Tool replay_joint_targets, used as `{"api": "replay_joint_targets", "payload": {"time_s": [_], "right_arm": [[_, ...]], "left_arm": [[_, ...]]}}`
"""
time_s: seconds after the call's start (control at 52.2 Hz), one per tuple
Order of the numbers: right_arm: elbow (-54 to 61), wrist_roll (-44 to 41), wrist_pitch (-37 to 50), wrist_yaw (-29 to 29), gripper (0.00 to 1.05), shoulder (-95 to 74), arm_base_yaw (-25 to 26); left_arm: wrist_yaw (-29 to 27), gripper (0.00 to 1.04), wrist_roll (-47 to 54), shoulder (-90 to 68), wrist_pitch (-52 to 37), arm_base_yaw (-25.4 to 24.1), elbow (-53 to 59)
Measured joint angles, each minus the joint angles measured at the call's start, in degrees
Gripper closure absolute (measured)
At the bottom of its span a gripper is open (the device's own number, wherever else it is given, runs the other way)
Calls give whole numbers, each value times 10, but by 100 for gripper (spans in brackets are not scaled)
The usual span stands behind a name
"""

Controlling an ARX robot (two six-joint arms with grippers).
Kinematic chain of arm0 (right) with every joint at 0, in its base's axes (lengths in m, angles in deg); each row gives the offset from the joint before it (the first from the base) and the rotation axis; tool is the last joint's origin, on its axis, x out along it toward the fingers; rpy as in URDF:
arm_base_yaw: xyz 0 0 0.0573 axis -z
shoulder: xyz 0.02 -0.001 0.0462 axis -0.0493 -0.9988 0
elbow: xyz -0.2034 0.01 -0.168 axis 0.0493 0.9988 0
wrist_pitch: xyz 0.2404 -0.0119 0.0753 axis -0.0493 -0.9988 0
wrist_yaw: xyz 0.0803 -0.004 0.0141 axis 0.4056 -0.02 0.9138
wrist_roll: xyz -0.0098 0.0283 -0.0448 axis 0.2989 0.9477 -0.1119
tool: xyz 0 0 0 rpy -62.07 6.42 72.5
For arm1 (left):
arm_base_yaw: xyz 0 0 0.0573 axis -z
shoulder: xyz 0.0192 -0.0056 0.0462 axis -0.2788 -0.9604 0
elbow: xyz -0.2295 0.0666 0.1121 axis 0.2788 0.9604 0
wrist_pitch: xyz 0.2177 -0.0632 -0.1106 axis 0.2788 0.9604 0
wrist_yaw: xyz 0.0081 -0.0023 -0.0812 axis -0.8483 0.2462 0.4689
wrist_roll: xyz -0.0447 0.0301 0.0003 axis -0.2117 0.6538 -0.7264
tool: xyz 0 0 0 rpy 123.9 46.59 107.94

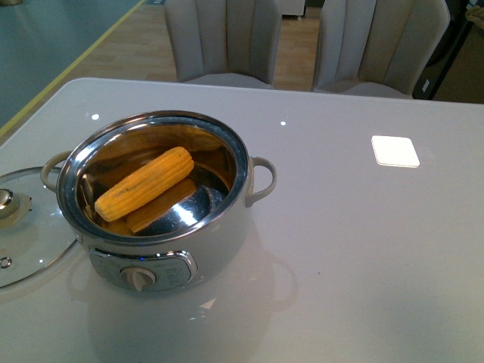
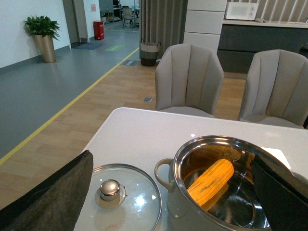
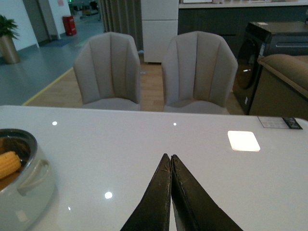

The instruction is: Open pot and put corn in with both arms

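- Corn (image 1: 144, 193) lies inside the open pot (image 1: 219, 242), tilted against the steel bowl's wall; its long axis runs from near-left to far-right in the front view, the narrower tip at the near-left, low in the bowl, the broad end higher toward the far rim.
- Pot's front panel with its round dial (image 1: 139, 278) faces the camera; any print on it is too small to read.
- Glass lid (image 1: 17, 227) lies flat on the white table (image 1: 363, 265) just left of the pot, knob up.
- Left gripper (image 2: 173, 192) has its fingers spread wide, one over the lid side, one over the pot's far edge, holding nothing.
- Right gripper (image 3: 171, 163) has its fingers pressed together, empty, above bare table well right of the pot.
- Two grey chairs (image 1: 223, 38) stand behind the table.
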State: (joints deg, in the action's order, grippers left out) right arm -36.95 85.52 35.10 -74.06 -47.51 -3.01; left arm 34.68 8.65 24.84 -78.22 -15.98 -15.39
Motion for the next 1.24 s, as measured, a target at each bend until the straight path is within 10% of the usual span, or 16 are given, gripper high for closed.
{"api": "replay_joint_targets", "payload": {"time_s": [0.383,0.881,1.245], "right_arm": [[0,-1,-74,0,101,76,0],[0,0,-74,0,7,76,0],[0,0,-74,0,9,76,0]], "left_arm": [[0,7,0,0,0,0,0],[0,7,0,0,0,0,0],[0,7,0,0,0,0,0]]}}
